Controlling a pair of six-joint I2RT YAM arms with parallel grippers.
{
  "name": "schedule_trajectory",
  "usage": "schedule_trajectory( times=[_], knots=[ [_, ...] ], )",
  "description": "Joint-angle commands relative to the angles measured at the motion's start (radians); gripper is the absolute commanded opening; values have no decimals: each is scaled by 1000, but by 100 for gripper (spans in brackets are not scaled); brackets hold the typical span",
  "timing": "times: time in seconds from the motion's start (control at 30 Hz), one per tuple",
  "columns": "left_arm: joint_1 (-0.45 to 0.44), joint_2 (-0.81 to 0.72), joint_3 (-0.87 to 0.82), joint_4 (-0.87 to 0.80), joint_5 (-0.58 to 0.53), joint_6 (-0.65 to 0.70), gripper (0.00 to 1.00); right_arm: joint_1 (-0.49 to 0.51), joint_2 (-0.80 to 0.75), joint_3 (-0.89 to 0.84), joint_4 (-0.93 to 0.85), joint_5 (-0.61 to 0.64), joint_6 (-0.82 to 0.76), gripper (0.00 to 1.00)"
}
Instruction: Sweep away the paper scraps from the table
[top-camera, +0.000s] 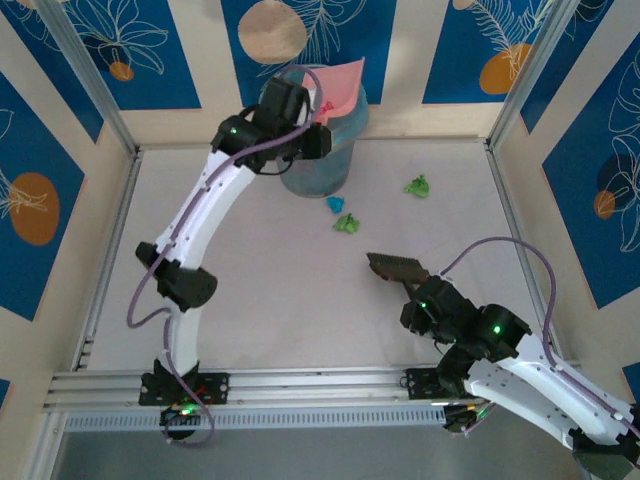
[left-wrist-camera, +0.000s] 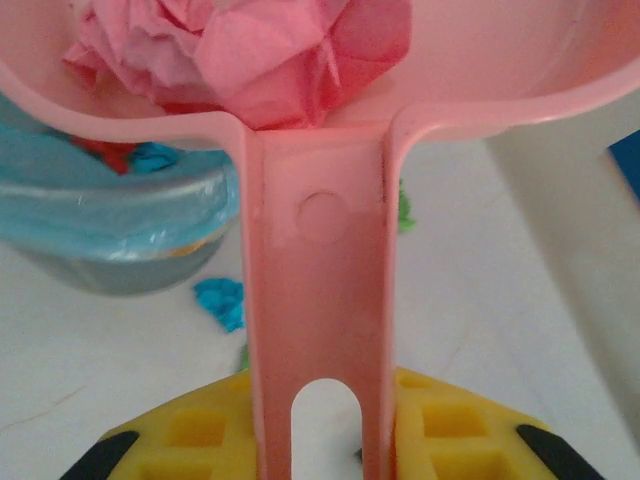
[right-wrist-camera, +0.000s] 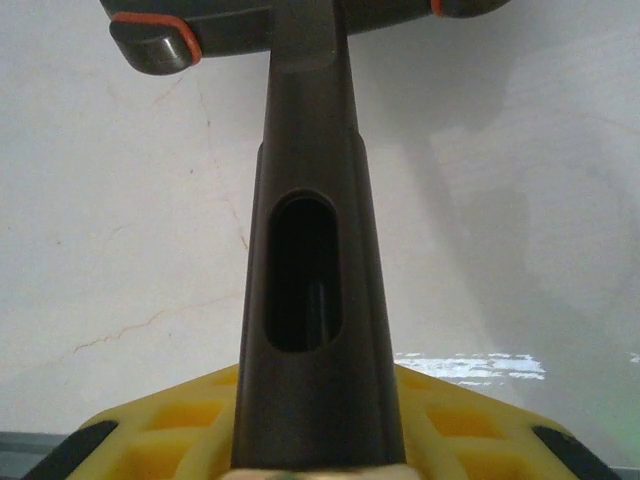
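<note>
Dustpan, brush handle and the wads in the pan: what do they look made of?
The dustpan looks like moulded plastic, smooth and slightly glossy; a round mould mark and a slot show in its handle. The brush is probably hard plastic too: dark, satin, with a slotted handle. The paper wads look like thin tissue-like paper, matte, crumpled into sharp creases.

Paper scraps (top-camera: 347, 223) on table (top-camera: 280, 310), in front of and right of bin (top-camera: 325, 172)

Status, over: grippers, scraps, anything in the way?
Left gripper shut on dustpan by bin. Right gripper shut on brush. Three paper scraps on table, green and cyan. Nothing between brush and scraps.
</note>
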Motion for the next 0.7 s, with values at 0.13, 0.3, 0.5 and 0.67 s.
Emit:
schedule_trajectory(
  times=[0.13, 0.3, 0.5, 0.67],
  knots=[
    [118, 124, 43, 280, 462, -365, 0, 14, -18, -10, 59, -61, 37, 0],
    [142, 154, 18, 520, 536, -587, 0, 21, -17, -6, 37, -53, 71, 0],
    [146, 150, -162, 970, 541, -937, 0, 28, -20, -25, 25, -36, 115, 0],
    [146, 180, -187, 1214, 474, -1114, 0, 35, -21, -36, 6, -26, 148, 0]
  ],
)
